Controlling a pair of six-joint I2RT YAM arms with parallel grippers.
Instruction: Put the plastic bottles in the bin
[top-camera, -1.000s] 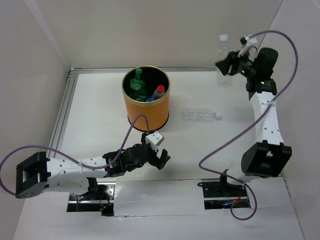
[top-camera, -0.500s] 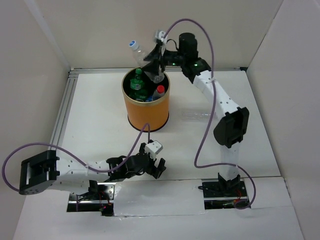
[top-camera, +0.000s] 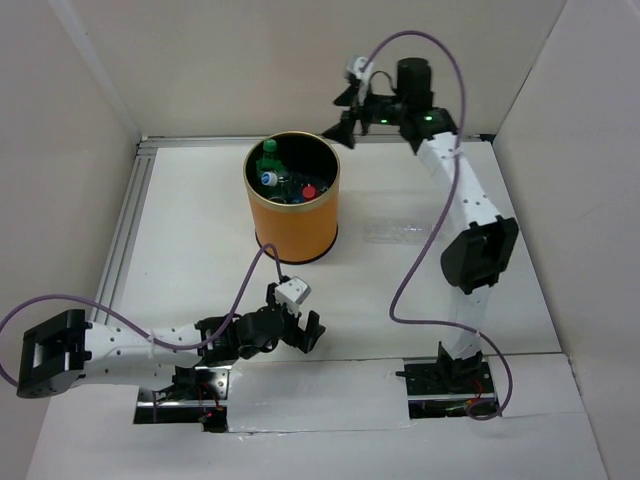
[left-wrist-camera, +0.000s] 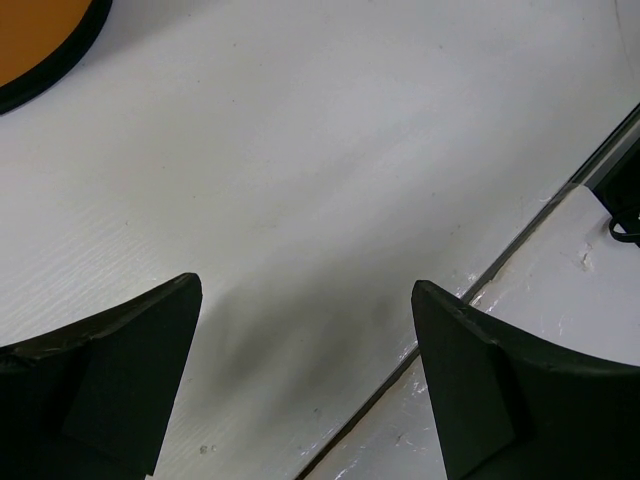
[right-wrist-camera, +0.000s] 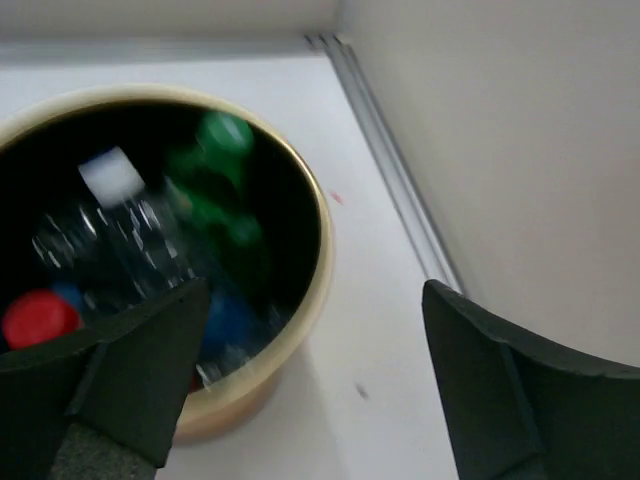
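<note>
The left gripper (top-camera: 300, 337) is shown nearest the bases, low over the table (left-wrist-camera: 300, 150); its matte black, wedge-shaped fingers (left-wrist-camera: 110, 370) are spread apart, and only the white, faintly grained surface is seen between them. Further out, right of the bin and well apart from it, one plain clear bottle (top-camera: 398, 232) is seen lying on its side. The bin (top-camera: 295, 225) is a tall orange cylinder with a pale rim and a black interior; a green bottle (top-camera: 270, 160), a clear white-capped bottle (right-wrist-camera: 110, 178) and a round red cap (top-camera: 308, 192) are seen inside it. At the far side the right gripper (top-camera: 338, 115) is raised beside the bin's far rim; its dark fingers are parted and nothing is held.
</note>
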